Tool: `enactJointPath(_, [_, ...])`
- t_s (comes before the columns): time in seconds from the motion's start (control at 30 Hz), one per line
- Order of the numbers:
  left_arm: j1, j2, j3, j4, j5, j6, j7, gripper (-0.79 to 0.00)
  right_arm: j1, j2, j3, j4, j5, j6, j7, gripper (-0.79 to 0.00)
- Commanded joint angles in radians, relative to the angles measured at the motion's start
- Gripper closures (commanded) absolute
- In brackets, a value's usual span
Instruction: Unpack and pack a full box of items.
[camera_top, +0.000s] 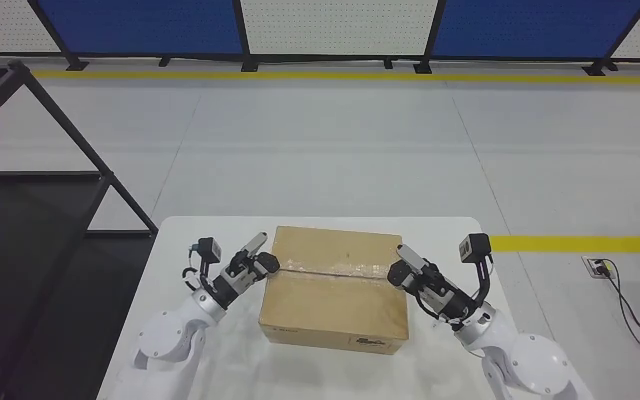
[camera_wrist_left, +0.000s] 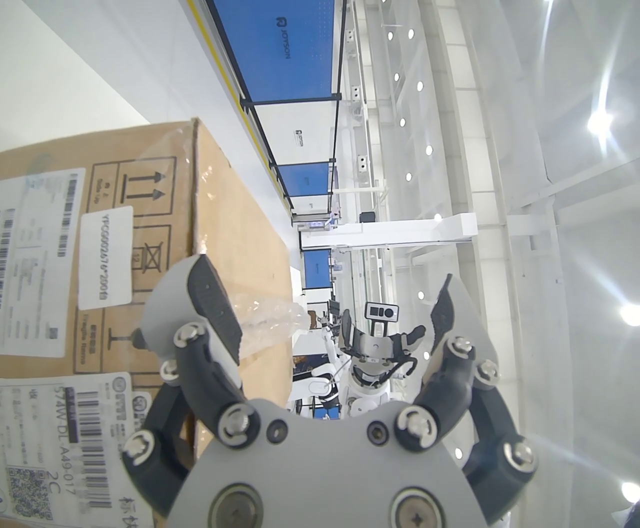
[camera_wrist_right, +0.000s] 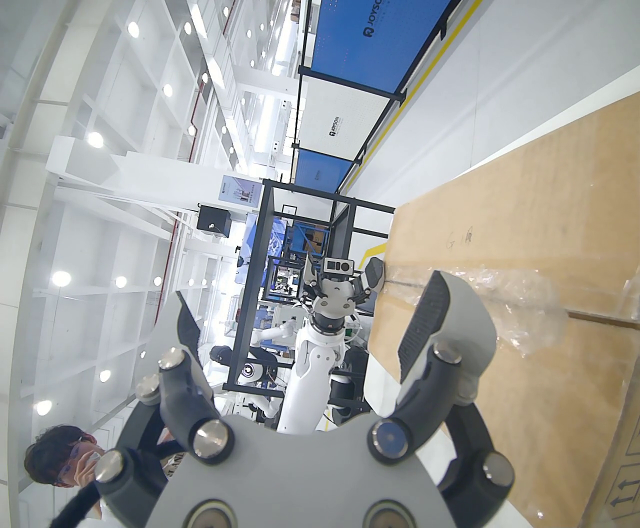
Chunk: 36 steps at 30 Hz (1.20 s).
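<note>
A closed cardboard box (camera_top: 335, 290) sits in the middle of the white table (camera_top: 190, 245), with a taped seam (camera_top: 330, 268) running along its top. My left gripper (camera_top: 262, 254) is open at the box's left end, level with the seam. In the left wrist view, one finger (camera_wrist_left: 212, 295) rests by crumpled clear tape (camera_wrist_left: 272, 320) at the top edge of the box (camera_wrist_left: 235, 240). My right gripper (camera_top: 403, 264) is open at the right end. One of its fingers (camera_wrist_right: 430, 320) lies over the box (camera_wrist_right: 525, 225) near loose tape (camera_wrist_right: 520, 290).
A black metal rack (camera_top: 60, 200) stands on the floor left of the table. Blue and white partition panels (camera_top: 340, 25) line the back behind a yellow floor stripe (camera_top: 330, 74). Bare table surface lies left and right of the box.
</note>
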Motion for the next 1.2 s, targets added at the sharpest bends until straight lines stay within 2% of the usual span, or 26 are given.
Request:
enactJointPath(0.0, [0.004, 0.001, -0.001, -0.004, -0.003, -0.001, -0.002, -0.785, 0.0, 0.0, 0.0, 0.0, 0.0, 0.0, 0.0, -0.785])
enactJointPath(0.7, [0.005, 0.008, 0.01, -0.006, -0.011, -0.003, 0.001, -0.785, 0.0, 0.0, 0.0, 0.0, 0.0, 0.0, 0.0, -0.785])
enactJointPath(1.17, [-0.026, 0.011, 0.003, 0.025, -0.037, 0.002, 0.008, -0.785, 0.0, 0.0, 0.0, 0.0, 0.0, 0.0, 0.0, -0.785])
